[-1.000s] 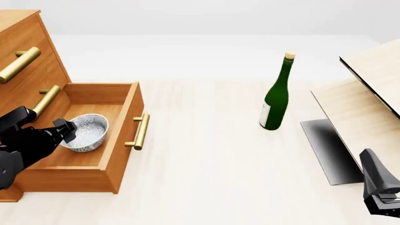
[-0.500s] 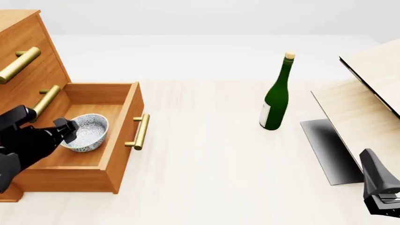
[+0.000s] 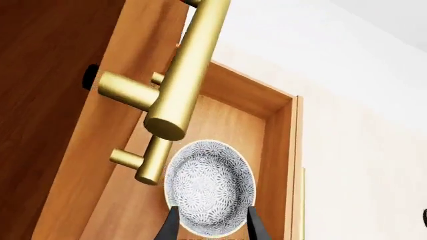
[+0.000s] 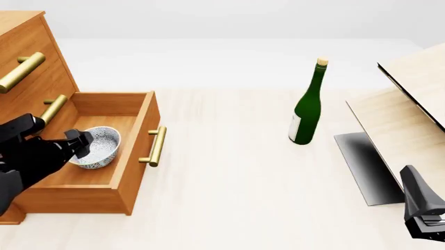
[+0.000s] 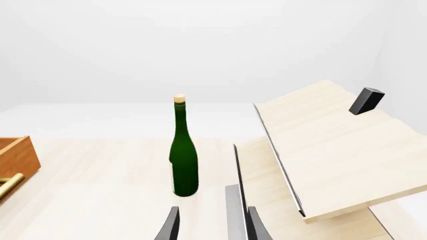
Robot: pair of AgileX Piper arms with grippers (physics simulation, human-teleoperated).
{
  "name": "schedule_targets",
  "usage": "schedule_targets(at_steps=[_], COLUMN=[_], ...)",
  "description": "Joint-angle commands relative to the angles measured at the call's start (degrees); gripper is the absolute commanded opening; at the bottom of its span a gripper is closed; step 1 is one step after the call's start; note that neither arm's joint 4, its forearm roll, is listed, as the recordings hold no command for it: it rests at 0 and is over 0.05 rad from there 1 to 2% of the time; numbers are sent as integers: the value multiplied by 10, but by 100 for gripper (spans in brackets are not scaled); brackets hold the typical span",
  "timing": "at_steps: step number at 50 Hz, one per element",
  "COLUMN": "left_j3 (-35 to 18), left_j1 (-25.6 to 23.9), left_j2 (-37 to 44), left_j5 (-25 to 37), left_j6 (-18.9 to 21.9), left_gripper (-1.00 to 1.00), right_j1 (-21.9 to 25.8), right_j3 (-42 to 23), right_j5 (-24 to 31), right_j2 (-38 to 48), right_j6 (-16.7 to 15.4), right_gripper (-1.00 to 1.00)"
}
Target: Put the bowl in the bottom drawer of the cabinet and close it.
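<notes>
The white speckled bowl [image 4: 99, 146] [image 3: 210, 187] rests upright inside the pulled-out bottom drawer [image 4: 132, 151] [image 3: 277, 150] of the orange-brown cabinet [image 4: 28, 47]. My left gripper [image 4: 78, 141] [image 3: 212, 210] hovers at the bowl's left rim, open, its two fingers spread about as wide as the bowl. The drawer's brass handle [image 4: 156, 146] faces the table's middle. My right gripper [image 4: 411, 179] [image 5: 212, 212] stands open at the near right, holding nothing.
A tall green bottle [image 4: 308, 107] [image 5: 184, 155] stands mid-table. A tilted pale wood board [image 4: 410, 114] [image 5: 333, 150] fills the right side, with a dark block [image 5: 367, 100] on it. The upper drawers' brass handles [image 4: 21, 72] [image 3: 180, 75] jut out above the open drawer.
My left gripper has crept slightly up and to the right beside the bowl. The bowl stays in the drawer and the right arm has not moved.
</notes>
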Motion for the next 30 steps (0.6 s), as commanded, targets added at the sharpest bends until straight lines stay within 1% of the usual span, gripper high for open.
schedule_targets(at_steps=[1, 2, 12, 23, 30], left_j3=[-3, -3, -3, -2, -5], left_j1=[-17, -23, -34, -70, -77], left_j2=[-23, -25, -28, -46, -55], left_j5=[9, 9, 8, 13, 18], left_j6=[2, 3, 5, 10, 17], left_gripper=[100, 100, 100, 100, 100], right_j1=[0, 0, 0, 0, 0], right_j3=[0, 0, 0, 0, 0], right_j5=[0, 0, 0, 0, 0], right_j2=[-1, -1, -1, 0, -1], right_j6=[0, 0, 0, 0, 0], right_gripper=[100, 100, 100, 100, 100])
